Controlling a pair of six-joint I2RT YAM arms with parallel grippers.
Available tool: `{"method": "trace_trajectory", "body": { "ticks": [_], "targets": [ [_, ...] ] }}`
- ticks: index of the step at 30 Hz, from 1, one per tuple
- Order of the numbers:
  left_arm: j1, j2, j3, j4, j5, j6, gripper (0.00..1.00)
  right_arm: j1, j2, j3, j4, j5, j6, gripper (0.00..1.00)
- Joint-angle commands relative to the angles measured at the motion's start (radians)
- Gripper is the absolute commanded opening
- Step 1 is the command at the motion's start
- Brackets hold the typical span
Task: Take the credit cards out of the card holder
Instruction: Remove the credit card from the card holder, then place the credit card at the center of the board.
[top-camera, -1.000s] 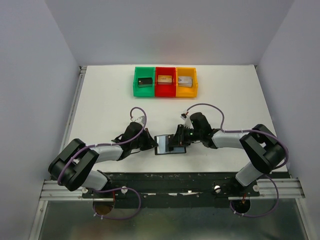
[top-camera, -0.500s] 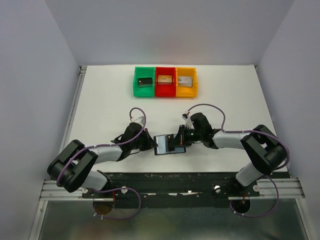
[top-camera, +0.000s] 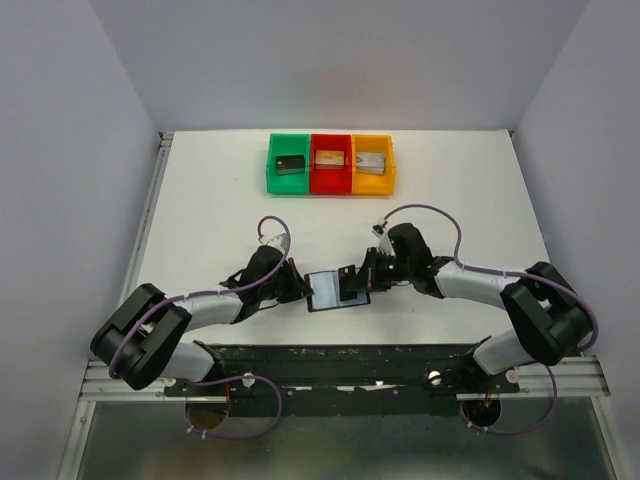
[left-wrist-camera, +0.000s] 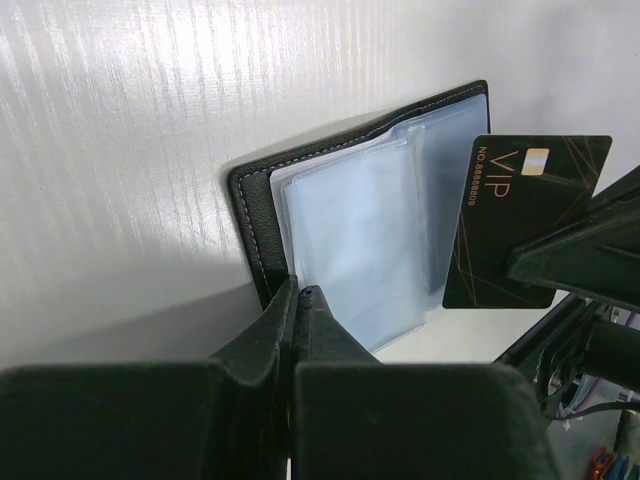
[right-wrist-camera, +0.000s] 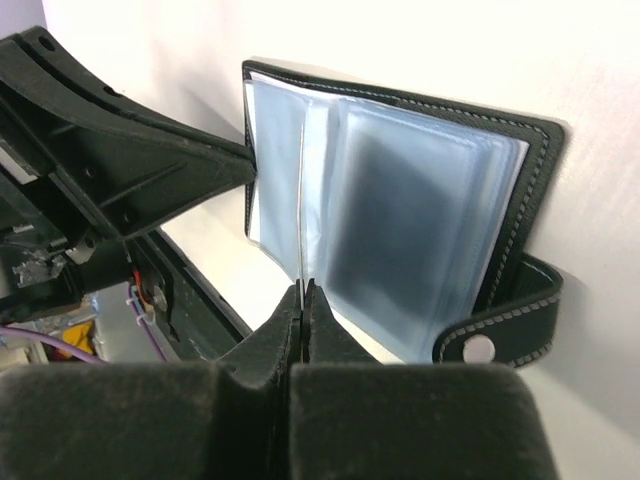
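**Item 1.** Small flat black stitched bifold card holder, lying open on the white table. It sits between your two sets of fingers, with its clear plastic sleeves fanned up.

**Item 2.** Left gripper. The fingers are pressed together on the near edge of the card holder, so you have it pinched at the tips.

**Item 3.** Right gripper. The fingers are closed on a thin black rectangular card with gold VIP lettering. The card stands edge-on straight ahead of your right fingertips. Most of its face is over the card holder, on the side away from your left fingers. Whether one edge sits in a sleeve cannot be told.

**Item 4.** Black closing strap with a metal snap, just to the right of your right fingertips.

**Item 5.** Green plastic bin, red plastic bin and yellow plastic bin, in a row well beyond both sets of fingers. They hold a black block, a tan block and a silver block.
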Motion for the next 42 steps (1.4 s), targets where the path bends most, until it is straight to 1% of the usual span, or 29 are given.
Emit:
{"method": "trace_trajectory", "body": {
  "ticks": [1, 4, 6, 8, 9, 10, 11, 13, 17, 20, 21, 24, 25, 27, 29, 34, 36, 42],
  "targets": [
    [-0.002, -0.022, -0.013, -0.125, -0.017, 0.04, 0.0, -0.009, -0.068, 0.001, -0.107, 0.055, -0.053, 0.0],
    [-0.002, -0.05, 0.034, -0.163, -0.008, 0.052, 0.0, -0.009, -0.114, 0.019, -0.163, 0.073, -0.079, 0.0],
    [-0.002, -0.073, 0.063, -0.189, -0.003, 0.06, 0.06, -0.01, -0.148, 0.03, -0.225, 0.084, -0.095, 0.0],
    [-0.002, -0.096, 0.097, -0.22, 0.0, 0.072, 0.2, -0.009, -0.179, 0.042, -0.264, 0.089, -0.107, 0.01],
    [-0.002, -0.108, 0.111, -0.232, 0.0, 0.076, 0.32, -0.009, -0.193, 0.05, -0.283, 0.093, -0.115, 0.01],
    [0.0, -0.116, 0.128, -0.25, 0.003, 0.083, 0.41, -0.009, -0.213, 0.057, -0.297, 0.093, -0.121, 0.0],
    [-0.002, -0.127, 0.143, -0.266, 0.001, 0.087, 0.46, -0.009, -0.226, 0.063, -0.315, 0.092, -0.132, 0.0],
    [0.0, -0.151, 0.174, -0.305, -0.005, 0.095, 0.55, -0.01, -0.257, 0.076, -0.349, 0.092, -0.156, 0.0],
    [0.001, -0.229, 0.214, -0.37, -0.023, 0.087, 0.64, -0.009, -0.328, 0.123, -0.446, 0.06, -0.228, 0.0],
    [0.006, -0.324, 0.214, -0.358, -0.01, 0.106, 0.67, -0.003, -0.374, 0.183, -0.516, -0.043, -0.302, 0.0],
    [0.009, -0.361, 0.208, -0.335, 0.022, 0.118, 0.7, 0.002, -0.389, 0.203, -0.541, -0.078, -0.334, 0.01],
    [0.02, -0.441, 0.18, -0.2, 0.22, 0.171, 0.71, 0.02, -0.403, 0.275, -0.649, -0.214, -0.433, 0.0],
    [0.021, -0.458, 0.185, -0.185, 0.289, 0.178, 0.73, 0.026, -0.401, 0.301, -0.694, -0.268, -0.463, 0.0],
    [0.023, -0.487, 0.195, -0.166, 0.378, 0.185, 0.74, 0.042, -0.398, 0.333, -0.746, -0.351, -0.5, 0.0],
    [0.024, -0.513, 0.203, -0.133, 0.464, 0.192, 0.77, 0.065, -0.398, 0.359, -0.788, -0.403, -0.53, 0.0],
    [0.023, -0.527, 0.215, -0.07, 0.653, 0.205, 0.77, 0.126, -0.38, 0.421, -0.878, -0.445, -0.595, 0.0],
    [0.023, -0.523, 0.218, -0.05, 0.699, 0.202, 0.76, 0.151, -0.363, 0.441, -0.906, -0.433, -0.613, 0.0],
    [0.016, -0.483, 0.191, 0.061, 0.788, 0.133, 0.7, 0.206, -0.316, 0.472, -0.909, -0.411, -0.61, 0.0]
  ]
}}
